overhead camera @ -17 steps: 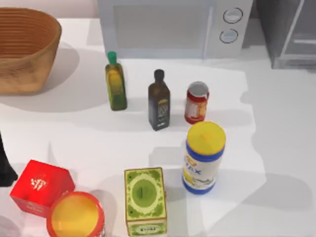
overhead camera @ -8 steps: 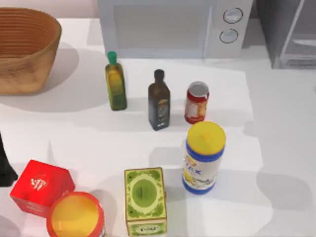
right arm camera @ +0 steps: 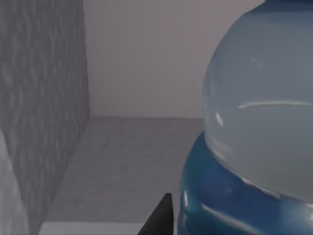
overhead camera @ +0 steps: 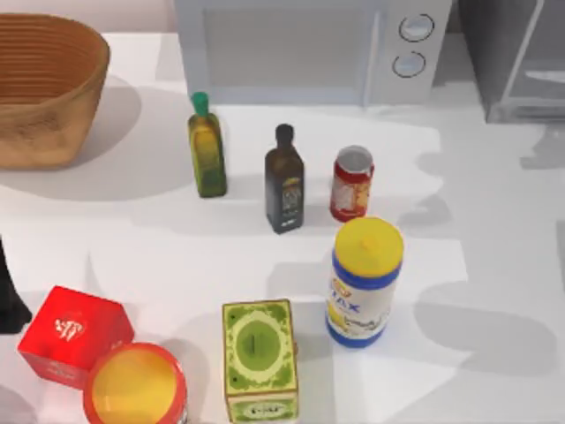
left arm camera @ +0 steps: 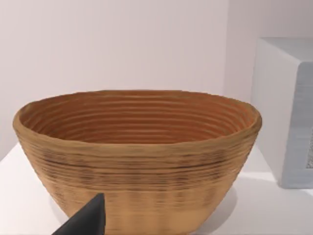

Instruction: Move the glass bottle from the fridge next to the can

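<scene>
White-and-blue canister [overhead camera: 360, 296], "AX" (partly legible)

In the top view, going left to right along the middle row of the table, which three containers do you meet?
Yellow-green oil bottle → dark brown bottle → red can.

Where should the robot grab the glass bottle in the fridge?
Probably around the glass bottle's body, near where the clear shoulder meets the blue label. It stands upright on the fridge floor, so coming in level through the open front seems best.
</scene>
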### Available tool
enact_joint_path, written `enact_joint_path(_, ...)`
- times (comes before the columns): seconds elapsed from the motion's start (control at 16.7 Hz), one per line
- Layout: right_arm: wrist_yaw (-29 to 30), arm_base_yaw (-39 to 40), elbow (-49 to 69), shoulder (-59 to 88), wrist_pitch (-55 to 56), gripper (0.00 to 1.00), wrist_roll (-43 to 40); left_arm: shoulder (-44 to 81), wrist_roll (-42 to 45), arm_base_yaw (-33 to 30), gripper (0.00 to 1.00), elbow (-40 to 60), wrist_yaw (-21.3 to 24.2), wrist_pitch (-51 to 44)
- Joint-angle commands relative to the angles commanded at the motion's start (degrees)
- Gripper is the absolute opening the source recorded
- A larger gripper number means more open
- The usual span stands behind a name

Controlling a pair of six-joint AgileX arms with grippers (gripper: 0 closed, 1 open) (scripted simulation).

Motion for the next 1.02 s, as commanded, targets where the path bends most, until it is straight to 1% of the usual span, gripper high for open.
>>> enact_joint_path(0.3, 19.4, 20.0, -5.6, 5.4, 11.3, 0.0, -0.2, 0.0, 0.0, 0.0, 1.0, 0.0, 0.0, 0.0)
enact_joint_path(0.36, 22.7, 23.3, -6.7, 6.1, 13.3, 0.0, -0.2, 0.0, 0.0, 0.0, 1.0, 0.0, 0.0, 0.0)
enact_joint_path(0.48, 27.5, 28.1, -8.6, 7.1, 16.3, 0.0, -0.3, 0.0, 0.0, 0.0, 1.0, 0.0, 0.0, 0.0)
enact_joint_path(0.6, 29.9, 30.5, -9.7, 7.4, 17.8, 0.0, -0.3, 0.0, 0.0, 0.0, 1.0, 0.0, 0.0, 0.0)
enact_joint_path(1.02, 30.2, 30.8, -9.9, 7.4, 18.0, 0.0, -0.3, 0.0, 0.0, 0.0, 1.0, 0.0, 0.0, 0.0)
